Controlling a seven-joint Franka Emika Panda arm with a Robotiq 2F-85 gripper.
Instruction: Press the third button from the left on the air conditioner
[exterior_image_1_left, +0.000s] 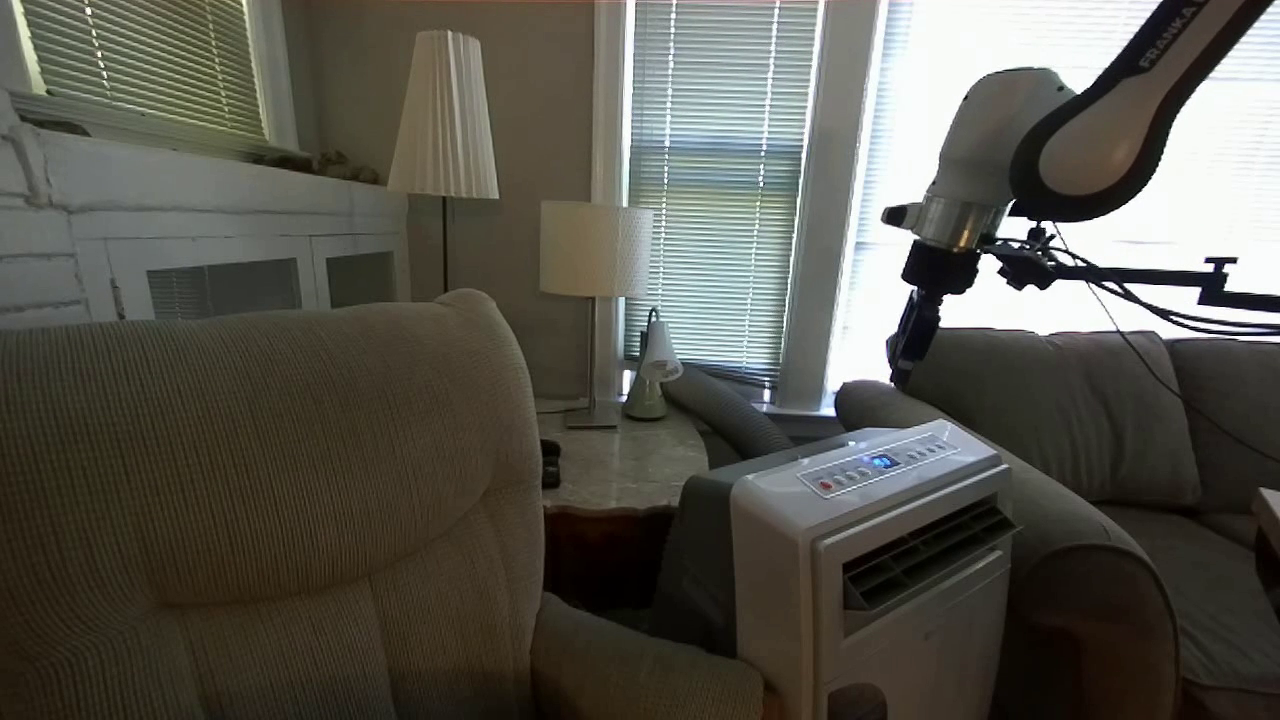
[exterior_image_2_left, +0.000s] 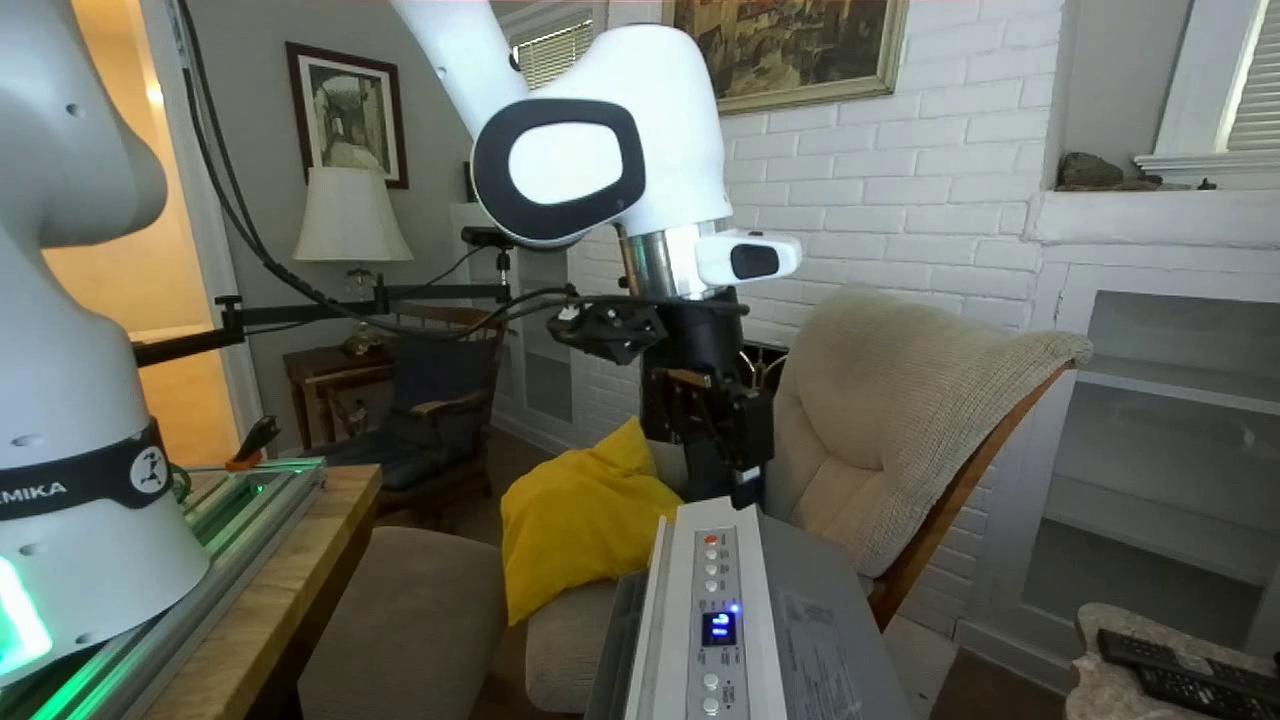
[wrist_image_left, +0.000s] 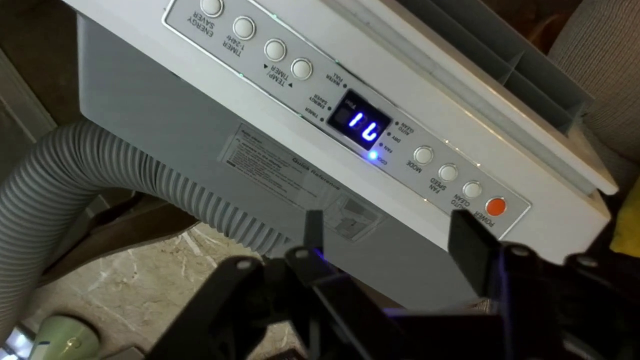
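The white air conditioner (exterior_image_1_left: 770, 590) stands between a beige armchair and a grey sofa, and it shows in an exterior view (exterior_image_2_left: 815, 610) too. Its sloped top panel (wrist_image_left: 400, 165) has a lit blue display (wrist_image_left: 360, 120) with buttons on both sides. From the red power button (wrist_image_left: 496, 206), the row runs auto clean (wrist_image_left: 472, 189), fan speed (wrist_image_left: 448, 172) and mode (wrist_image_left: 423, 155). The labels appear upside down in the wrist view. My gripper (wrist_image_left: 385, 227) is open and empty, fingers apart. In both exterior views the gripper (exterior_image_1_left: 905, 370) (exterior_image_2_left: 748, 485) hangs above the unit, not visibly touching it.
A beige armchair (exterior_image_1_left: 270, 450) and a grey sofa (exterior_image_1_left: 1060, 420) flank the unit. A grey ribbed hose (wrist_image_left: 125, 155) runs behind it, near a marble-topped side table (exterior_image_1_left: 620, 470) with a small lamp (exterior_image_1_left: 648, 395). A yellow cushion (exterior_image_2_left: 585, 510) lies on a seat beyond.
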